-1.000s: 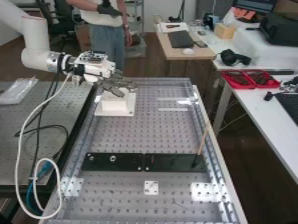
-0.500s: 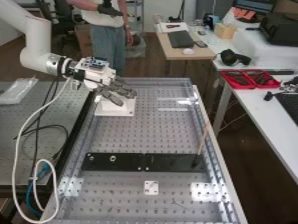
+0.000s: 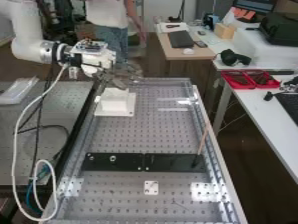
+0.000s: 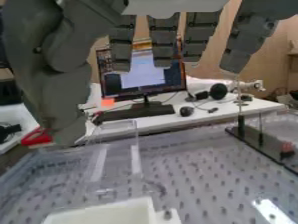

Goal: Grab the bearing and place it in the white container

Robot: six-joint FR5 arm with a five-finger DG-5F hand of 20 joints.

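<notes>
at the upper left of the high view, the dark grey segmented hand is open, its fingers straight in the wrist view. just beside it stands the smooth white boxy container on a square plate. the perforated grey metal worktop carries a flat black bar, long axis left to right; on its left half sits a small pale ring, too small to confirm as the bearing.
</notes>
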